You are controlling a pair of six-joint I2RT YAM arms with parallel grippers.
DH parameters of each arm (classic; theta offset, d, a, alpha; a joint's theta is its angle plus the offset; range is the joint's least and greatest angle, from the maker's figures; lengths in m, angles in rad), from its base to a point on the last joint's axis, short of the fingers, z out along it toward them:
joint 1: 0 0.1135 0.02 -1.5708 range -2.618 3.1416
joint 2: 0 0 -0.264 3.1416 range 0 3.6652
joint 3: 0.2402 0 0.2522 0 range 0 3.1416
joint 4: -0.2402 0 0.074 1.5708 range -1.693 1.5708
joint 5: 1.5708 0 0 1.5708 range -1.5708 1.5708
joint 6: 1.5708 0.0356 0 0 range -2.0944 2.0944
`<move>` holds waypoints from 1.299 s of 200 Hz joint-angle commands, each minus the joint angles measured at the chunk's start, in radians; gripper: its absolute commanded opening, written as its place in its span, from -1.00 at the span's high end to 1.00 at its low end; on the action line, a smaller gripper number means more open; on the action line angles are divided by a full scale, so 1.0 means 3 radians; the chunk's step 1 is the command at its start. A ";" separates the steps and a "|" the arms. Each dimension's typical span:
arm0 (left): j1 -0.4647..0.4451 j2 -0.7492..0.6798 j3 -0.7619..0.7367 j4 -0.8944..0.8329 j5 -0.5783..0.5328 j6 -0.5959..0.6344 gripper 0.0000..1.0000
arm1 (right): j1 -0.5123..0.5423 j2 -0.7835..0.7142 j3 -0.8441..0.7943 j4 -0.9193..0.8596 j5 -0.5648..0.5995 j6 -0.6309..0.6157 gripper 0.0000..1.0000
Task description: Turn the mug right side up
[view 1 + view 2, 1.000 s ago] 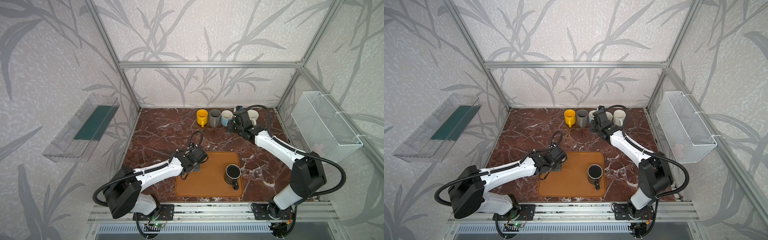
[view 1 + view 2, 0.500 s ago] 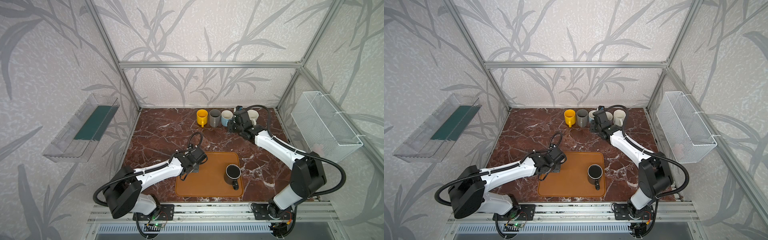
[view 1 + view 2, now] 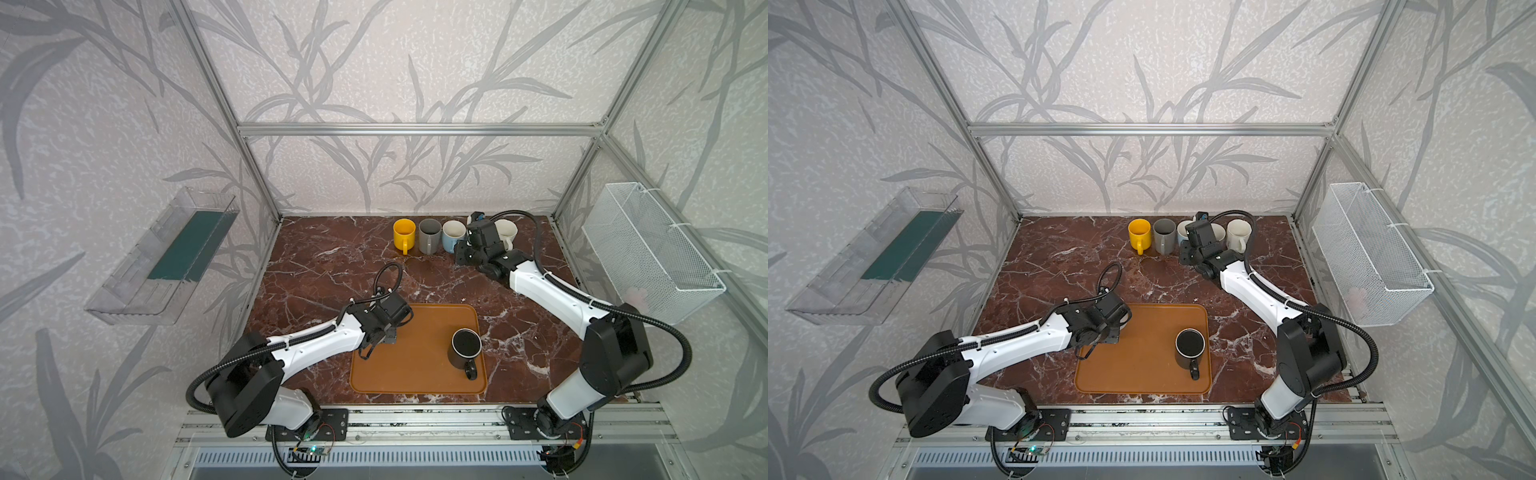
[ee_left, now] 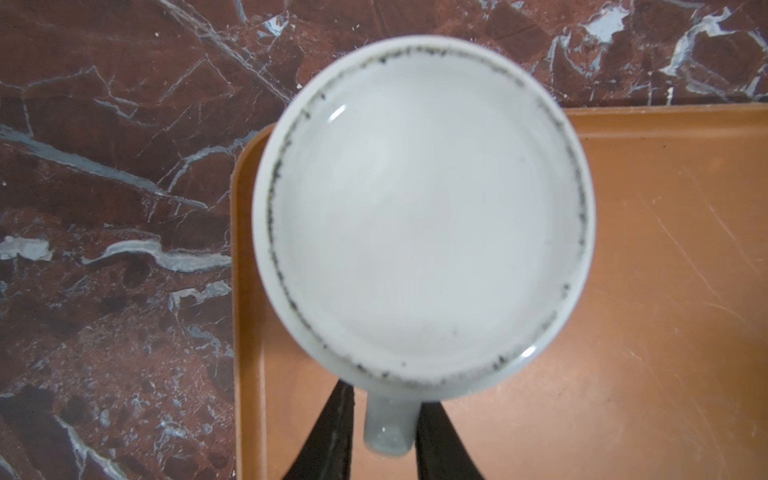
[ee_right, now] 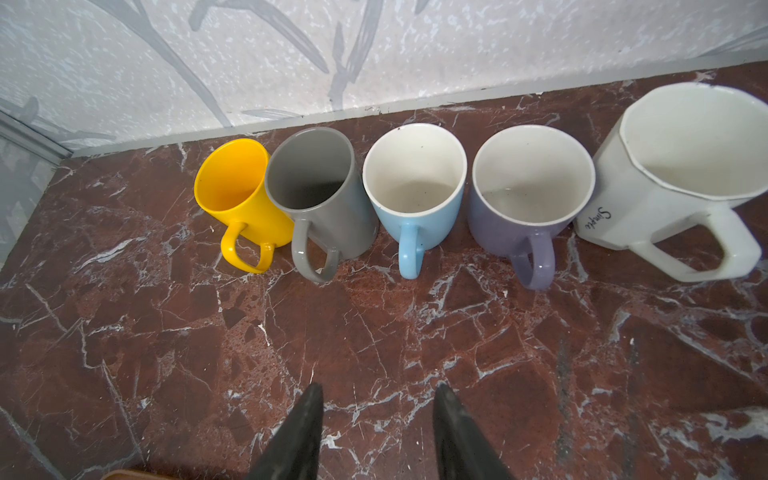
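An upside-down white mug (image 4: 424, 208) stands on the corner of the orange tray (image 4: 665, 291), its dirty foot ring facing up. My left gripper (image 4: 386, 399) points down over it with its fingers on either side of the mug's handle (image 4: 388, 428). One finger lies against the handle and a thin gap shows at the other, so the jaws are slightly open. In both top views the left wrist (image 3: 386, 318) hides this mug. My right gripper (image 5: 379, 388) hovers open and empty over the marble in front of the back row of mugs.
Upright along the back wall stand a yellow mug (image 5: 241, 187), a grey mug (image 5: 320, 187), a blue mug (image 5: 415, 187), a purple mug (image 5: 528, 195) and a white faceted mug (image 5: 673, 174). A black mug (image 3: 465, 347) stands upright on the tray. A wire basket (image 3: 652, 249) hangs on the right wall.
The left wrist has shifted only slightly over the tray's corner. The right arm has stayed where it was.
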 commanded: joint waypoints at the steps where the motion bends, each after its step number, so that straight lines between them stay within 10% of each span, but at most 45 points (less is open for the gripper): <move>1: 0.0033 0.0005 0.0009 -0.0008 -0.0007 0.0032 0.44 | -0.0012 -0.0067 0.0047 -0.0011 -0.0019 0.0027 0.11; 180: 0.0144 0.0184 0.0141 0.0029 0.0065 0.0210 0.59 | -0.0011 0.0005 0.0089 -0.0027 -0.0040 0.0005 0.11; 260: 0.0286 0.0105 0.0086 0.0169 0.0172 0.0285 0.95 | 0.0038 0.0125 0.0041 -0.0043 -0.0392 -0.0001 0.11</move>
